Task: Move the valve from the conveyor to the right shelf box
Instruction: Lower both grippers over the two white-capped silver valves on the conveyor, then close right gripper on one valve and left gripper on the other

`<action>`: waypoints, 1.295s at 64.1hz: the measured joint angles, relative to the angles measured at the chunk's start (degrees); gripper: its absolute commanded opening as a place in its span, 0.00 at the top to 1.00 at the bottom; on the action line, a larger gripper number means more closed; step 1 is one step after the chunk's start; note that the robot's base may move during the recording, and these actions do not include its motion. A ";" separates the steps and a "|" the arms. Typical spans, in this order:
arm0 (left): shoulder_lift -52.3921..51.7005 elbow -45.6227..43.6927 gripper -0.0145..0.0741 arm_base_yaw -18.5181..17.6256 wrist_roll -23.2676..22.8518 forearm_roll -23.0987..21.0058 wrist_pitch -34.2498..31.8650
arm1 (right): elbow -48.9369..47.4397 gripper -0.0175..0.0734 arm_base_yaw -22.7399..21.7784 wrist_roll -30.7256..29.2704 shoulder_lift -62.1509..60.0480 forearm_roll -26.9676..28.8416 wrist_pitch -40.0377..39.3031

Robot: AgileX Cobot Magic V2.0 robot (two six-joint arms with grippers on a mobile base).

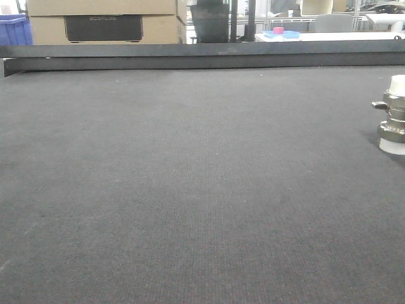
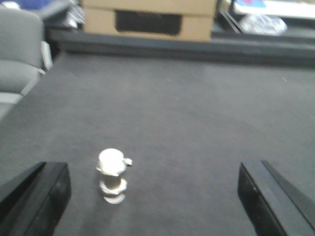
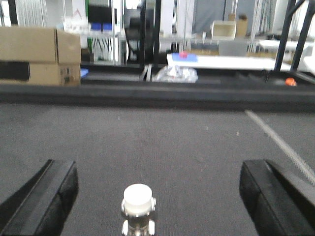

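The valve stands upright on the dark grey conveyor, a silver fitting with a white cap on top, cut off by the right edge of the front view. In the left wrist view another valve stands between the wide-apart fingers of my left gripper, nearer the left finger. In the right wrist view the valve stands low in the frame, just left of centre, between the spread fingers of my right gripper. Both grippers are open and touch nothing. The right shelf box is out of view.
A black edge rail closes the belt's far side. Behind it are cardboard boxes, a blue crate and a white table. A grey padded object sits at the left of the left wrist view.
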 measured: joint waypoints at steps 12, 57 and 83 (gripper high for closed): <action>5.18 -5.40 0.16 -2.58 0.00 -1.07 5.19 | -11.05 0.18 1.28 0.00 11.80 -0.16 8.01; 7.74 -6.31 0.16 -3.57 0.00 -1.95 6.14 | -52.18 0.18 4.88 0.00 65.49 -3.05 46.62; 7.74 -6.31 0.16 -3.57 0.00 -1.95 7.14 | -52.69 0.19 4.88 0.00 80.71 -3.05 44.35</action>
